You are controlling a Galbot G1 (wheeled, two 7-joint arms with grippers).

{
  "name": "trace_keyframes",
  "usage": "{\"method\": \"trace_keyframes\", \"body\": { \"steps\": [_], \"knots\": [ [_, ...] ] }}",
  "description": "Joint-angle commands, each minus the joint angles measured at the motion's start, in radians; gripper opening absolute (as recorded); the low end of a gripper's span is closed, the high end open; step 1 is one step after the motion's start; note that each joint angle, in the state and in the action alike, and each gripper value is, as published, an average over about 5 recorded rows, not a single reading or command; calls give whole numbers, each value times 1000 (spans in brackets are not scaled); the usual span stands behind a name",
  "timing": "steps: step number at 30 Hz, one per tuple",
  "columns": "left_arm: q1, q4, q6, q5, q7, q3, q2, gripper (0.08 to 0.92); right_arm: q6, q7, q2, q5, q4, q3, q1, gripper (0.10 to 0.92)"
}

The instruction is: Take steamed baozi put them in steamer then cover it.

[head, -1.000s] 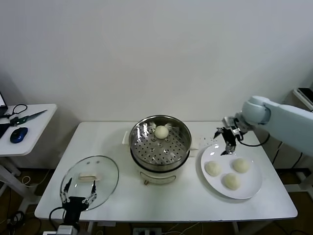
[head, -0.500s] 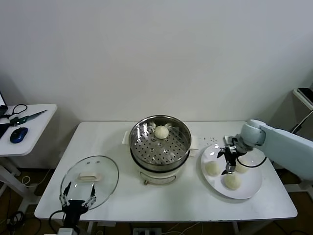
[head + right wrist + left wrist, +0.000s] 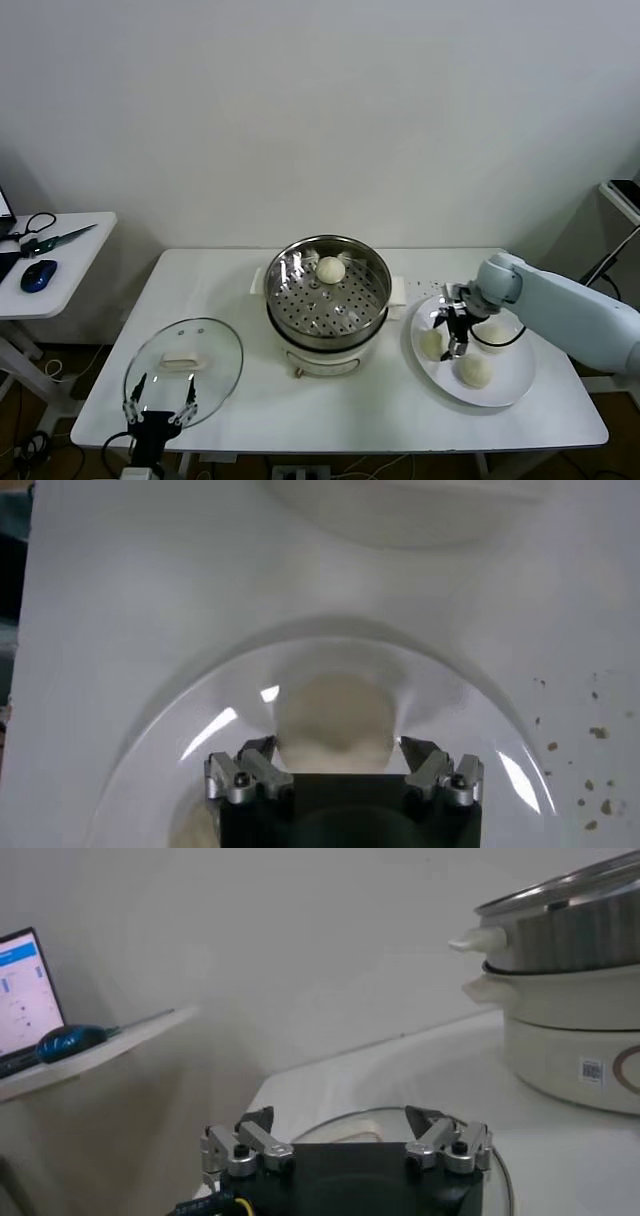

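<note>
The steamer (image 3: pixel 325 292) stands mid-table with one baozi (image 3: pixel 330 269) in its steel basket. Three baozi lie on the white plate (image 3: pixel 512 374) at the right: one at the left (image 3: pixel 430 346), one at the front (image 3: pixel 476 372), one at the back (image 3: pixel 494 335). My right gripper (image 3: pixel 449 336) is open and low over the left baozi. In the right wrist view that baozi (image 3: pixel 335 712) sits between the open fingers of the right gripper (image 3: pixel 338 748). My left gripper (image 3: pixel 158 404) is open and empty at the table's front left, by the near edge of the glass lid (image 3: pixel 184 368).
The left wrist view shows the left gripper (image 3: pixel 340 1124), the lid (image 3: pixel 395 1118) and the steamer's side (image 3: pixel 570 928). A side table (image 3: pixel 50 250) with a mouse and scissors stands at the far left. The right wrist view shows the plate rim (image 3: pixel 190 715).
My right gripper has come almost straight down to the left baozi, staying open. The left arm has not moved.
</note>
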Motion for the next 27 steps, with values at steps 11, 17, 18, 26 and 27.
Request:
{"method": "trace_keyframes", "body": {
  "steps": [11, 17, 18, 26, 27],
  "knots": [
    [7, -10, -3, 2, -2, 0, 0, 823, 13, -11, -17, 34, 1, -18, 49, 724],
    [7, -24, -2, 0, -1, 4, 3, 823, 14, -12, -76, 160, 53, -190, 306, 719],
    [7, -26, -1, -1, -1, 5, 3, 823, 14, -14, -80, 185, 59, -231, 357, 718],
    [9, -44, -1, -1, 1, 25, 4, 823, 8, -20, -16, 427, 105, -537, 794, 721],
    [11, -45, -2, -1, 1, 27, 5, 823, 5, -19, 3, 456, 109, -564, 825, 721]
  ]
}}
